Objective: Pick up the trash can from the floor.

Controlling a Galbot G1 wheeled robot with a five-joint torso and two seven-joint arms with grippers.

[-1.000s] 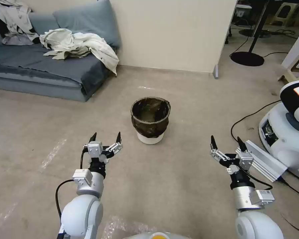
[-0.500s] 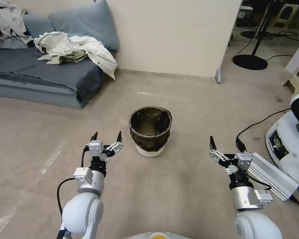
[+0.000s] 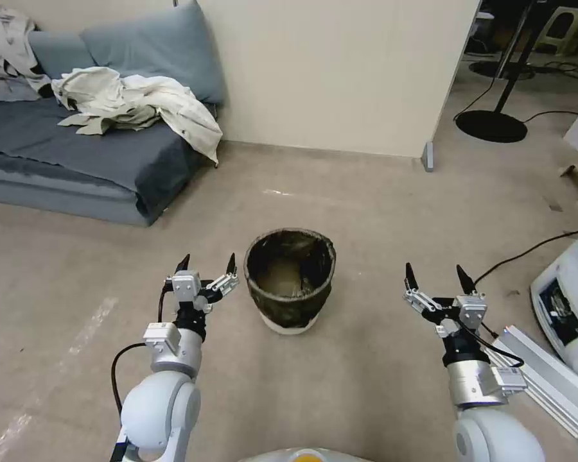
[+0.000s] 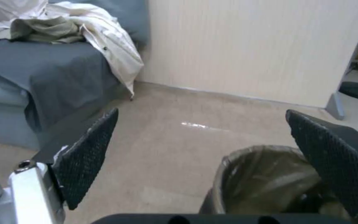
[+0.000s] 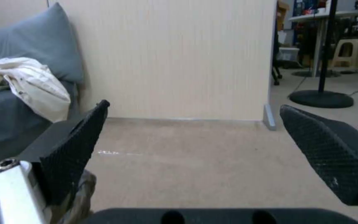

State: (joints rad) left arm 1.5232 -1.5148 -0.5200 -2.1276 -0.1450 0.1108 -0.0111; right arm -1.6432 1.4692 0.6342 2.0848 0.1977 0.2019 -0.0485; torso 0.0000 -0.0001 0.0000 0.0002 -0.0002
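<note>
Our left gripper point(image 3: 205, 264) hung with its jaws spread wide, empty, just to the left of the trash can point(image 3: 289, 280) and apart from it. Our right gripper point(image 3: 434, 276) was likewise wide open and empty, held well clear on the can's other side. The trash can stood upright on the floor point(image 3: 366, 218) between the two, its dark bag folded over the rim and a band of white plastic showing at the base. In the left wrist view the can's rim point(image 4: 266, 180) sat low beside one finger pad point(image 4: 85, 155), so we judged that arm to be the nearer one for a grasp.

The risks we saw came mostly from the can itself. It looked light, and a gripper nudging its wall instead of straddling the rim could tip it or push it across the floor. The crinkled bag was loose, so jaws closing on the liner alone might lift plastic film and leave the bin behind. A one-sided grip on the rim could also let the can swing and slip. On the right, a cable point(image 3: 526, 250) and a metal rail point(image 3: 552, 378) lay on the floor near our right arm, which could snag if the base moved.
</note>
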